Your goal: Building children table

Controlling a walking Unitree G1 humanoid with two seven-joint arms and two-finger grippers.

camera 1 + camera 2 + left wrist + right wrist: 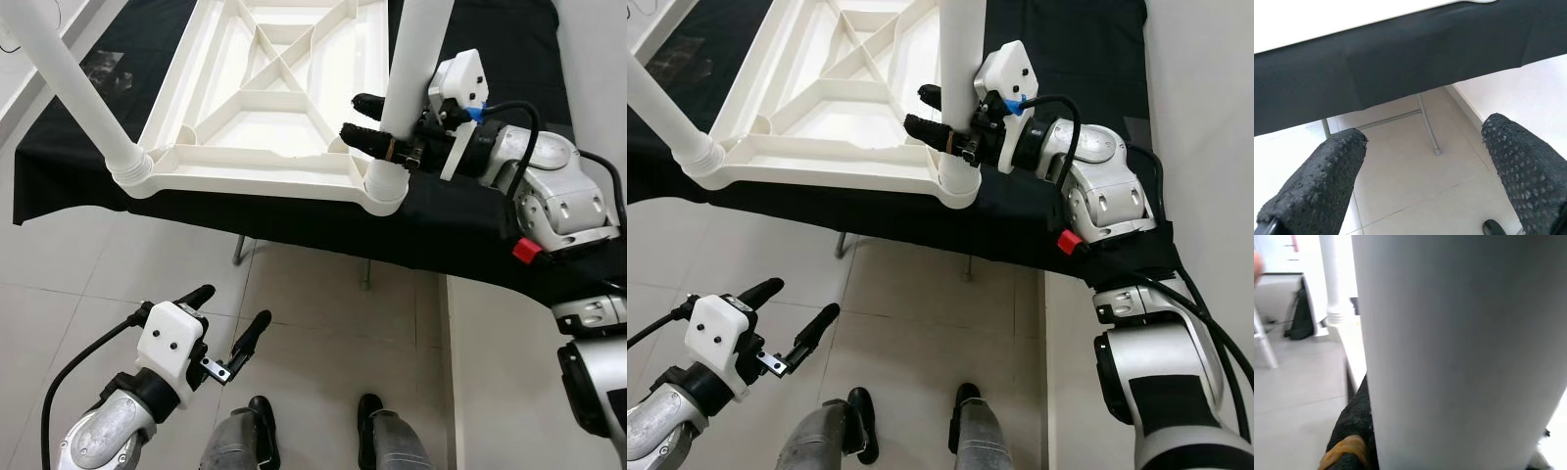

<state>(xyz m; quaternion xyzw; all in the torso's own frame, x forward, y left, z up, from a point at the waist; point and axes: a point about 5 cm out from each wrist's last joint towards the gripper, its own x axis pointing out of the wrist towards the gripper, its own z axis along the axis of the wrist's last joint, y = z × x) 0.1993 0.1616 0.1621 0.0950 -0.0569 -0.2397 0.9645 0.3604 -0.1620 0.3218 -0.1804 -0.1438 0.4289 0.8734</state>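
White table leg (416, 59) stands upright in the near right corner socket (385, 186) of the upturned white tabletop (265, 93). Tabletop lies underside up, ribs showing, on a workbench draped in black cloth (460, 230). Leg sits between the two black fingers of the right gripper (377, 122), low on its shaft just above the socket; fingers reach in from the robot's right, one on each side of the leg, pinching it. Right wrist view: the leg (1459, 347) is pressed close against the lens, one black finger (1352, 431) lying along its side.

A second leg (73, 88) stands in the near left corner socket (137, 171), leaning outward to the left.

Left gripper (235, 328) hangs low before the bench, above the tiled floor (313, 323), fingers spread with nothing between them. Left wrist view: both pads (1322, 181) wide apart, bench edge and a metal bench leg (1428, 125) beyond. A person's feet (260, 416) below.
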